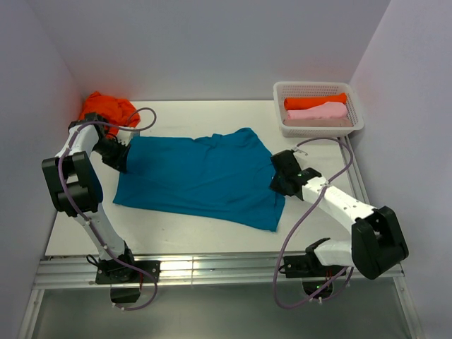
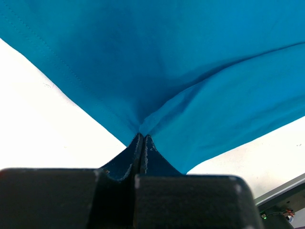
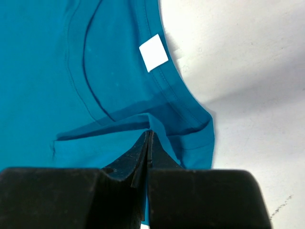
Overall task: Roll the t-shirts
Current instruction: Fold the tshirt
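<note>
Teal-blue t-shirt (image 1: 198, 176), one, spread nearly flat at mid-table (image 1: 212, 229). One small white square label (image 3: 153, 52) is sewn inside its collar, and no writing on it can be read from here; it may simply be blank. Left gripper (image 2: 142, 138), at the shirt's left edge, has its jaws pressed together with a pinch of the teal cloth between them, the fabric drawn into a peak at the tips. Right gripper (image 3: 149, 133), at the shirt's right edge just beside the collar, is likewise clamped tight on a fold of teal cloth. Orange t-shirt (image 1: 107, 109), one, lies crumpled beyond the teal shirt's far-left corner. White lattice basket (image 1: 321, 130), one, stands beyond its far-right corner, holding one rolled orange shirt (image 1: 314, 102) and one rolled pale pink shirt (image 1: 318, 112) side by side. Four shirts in all.
</note>
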